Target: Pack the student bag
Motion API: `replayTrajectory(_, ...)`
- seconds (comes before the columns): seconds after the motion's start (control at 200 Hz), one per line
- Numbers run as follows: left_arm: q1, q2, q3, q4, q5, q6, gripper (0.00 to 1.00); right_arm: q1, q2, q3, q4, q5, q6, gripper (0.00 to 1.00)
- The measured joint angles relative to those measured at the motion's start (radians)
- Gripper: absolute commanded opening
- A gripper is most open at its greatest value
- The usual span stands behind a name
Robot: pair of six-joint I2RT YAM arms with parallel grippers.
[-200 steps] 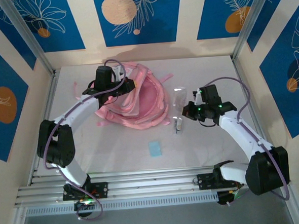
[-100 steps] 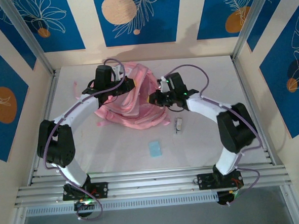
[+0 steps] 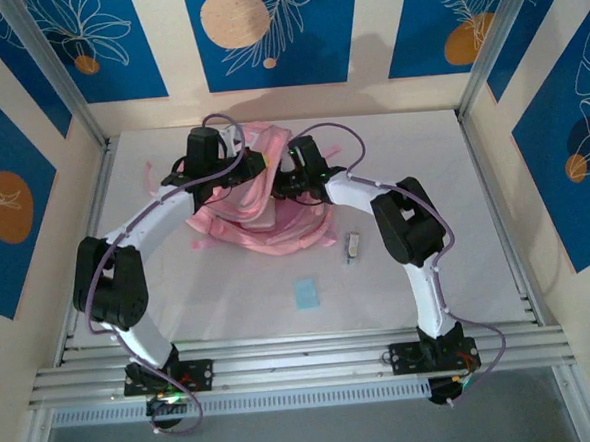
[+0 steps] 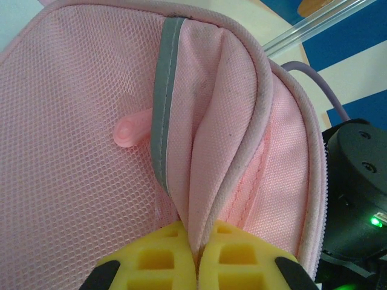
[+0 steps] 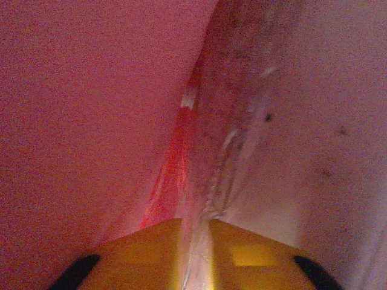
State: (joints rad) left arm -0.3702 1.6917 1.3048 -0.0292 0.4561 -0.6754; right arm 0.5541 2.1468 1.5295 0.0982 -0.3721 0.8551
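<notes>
The student bag (image 3: 275,222), a large soft pink backpack, lies at the back middle of the table with its mouth held up. My left gripper (image 3: 248,174) is shut on the bag's pink fabric rim (image 4: 208,175), pinched between the yellow fingers (image 4: 196,251) beside a grey trim strip. My right gripper (image 3: 283,182) reaches into the bag from the right. In the right wrist view its fingers (image 5: 195,241) are surrounded by the dim pink lining (image 5: 91,121), and a clear plastic packet (image 5: 225,158) sits in the narrow gap between them.
A small white and metal object (image 3: 353,245) lies on the table right of the bag. A pale blue card (image 3: 305,292) lies nearer the front. The right arm's black housing (image 4: 357,181) is close beside the bag's rim.
The right arm has swung left from the table's right side into the bag's mouth, carrying the clear packet off the table. The left gripper has kept its hold on the rim.
</notes>
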Motion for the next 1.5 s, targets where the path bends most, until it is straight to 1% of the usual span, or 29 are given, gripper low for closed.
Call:
replayTrajectory(0.075,0.0,0.0,0.0,0.01,0.0,0.0,0.0,-0.002,-0.016,-0.015,0.01,0.001,0.011,0.38)
replayTrajectory(0.115,0.0,0.0,0.0,0.014,0.0,-0.001,0.0,-0.005,-0.035,-0.037,0.013,0.006,0.014,0.44)
replayTrajectory(0.16,0.0,0.0,0.0,0.016,0.0,-0.006,0.0,-0.012,-0.064,-0.07,0.01,0.009,0.019,0.48)
replayTrajectory(0.36,0.0,0.002,-0.001,0.022,0.0,-0.019,0.0,-0.056,-0.244,-0.228,-0.057,0.017,0.002,0.55)
replayTrajectory(0.54,0.0,0.007,-0.007,0.029,0.0,-0.023,0.0,-0.093,-0.373,-0.283,-0.144,0.028,-0.055,0.59)
replayTrajectory(0.565,0.0,0.007,-0.008,0.029,0.0,-0.023,0.06,-0.096,-0.386,-0.289,-0.162,0.032,-0.066,0.6)
replayTrajectory(0.62,0.0,0.007,-0.009,0.029,0.0,-0.023,0.25,-0.099,-0.409,-0.298,-0.205,0.047,-0.095,0.64)
replayTrajectory(0.65,0.0,0.007,-0.009,0.029,0.0,-0.025,0.34,-0.099,-0.418,-0.3,-0.232,0.06,-0.109,0.67)
replayTrajectory(0.685,-0.001,0.007,-0.01,0.032,0.004,-0.027,0.43,-0.098,-0.426,-0.302,-0.266,0.074,-0.129,0.73)
replayTrajectory(0.72,-0.001,0.006,-0.011,0.035,0.007,-0.027,0.51,-0.097,-0.434,-0.304,-0.297,0.092,-0.149,0.8)
replayTrajectory(0.735,-0.001,0.006,-0.011,0.035,0.008,-0.019,0.56,-0.097,-0.438,-0.308,-0.308,0.102,-0.144,0.86)
replayTrajectory(0.745,-0.001,0.005,-0.013,0.038,0.008,-0.021,0.57,-0.096,-0.442,-0.31,-0.316,0.109,-0.156,0.89)
replayTrajectory(0.765,-0.001,0.003,-0.016,0.04,0.008,-0.019,0.61,-0.096,-0.447,-0.315,-0.331,0.121,-0.159,0.98)
replayTrajectory(0.775,-0.001,0.002,-0.018,0.041,0.007,-0.015,0.62,-0.096,-0.452,-0.319,-0.34,0.128,-0.161,1.0)
replayTrajectory(0.9,0.0,-0.04,-0.067,0.028,-0.013,-0.007,0.7,-0.097,-0.505,-0.373,-0.407,0.204,-0.185,0.99)
replayTrajectory(1.005,0.016,-0.102,-0.124,0.012,-0.044,0.001,0.71,-0.097,-0.541,-0.399,-0.429,0.238,-0.185,1.0)
replayTrajectory(1.05,0.028,-0.131,-0.156,0.015,-0.058,0.002,0.71,-0.097,-0.552,-0.407,-0.43,0.239,-0.185,0.97)
replayTrajectory(1.155,0.081,-0.192,-0.248,0.024,-0.1,-0.001,0.71,-0.088,-0.557,-0.418,-0.428,0.259,-0.177,0.95)
replayTrajectory(1.325,0.176,-0.235,-0.423,0.04,-0.188,-0.031,0.72,-0.023,-0.562,-0.443,-0.428,0.319,-0.142,0.91)
replayTrajectory(1.501,0.22,-0.235,-0.509,0.045,-0.254,-0.058,0.72,0.045,-0.562,-0.452,-0.41,0.351,-0.113,0.91)
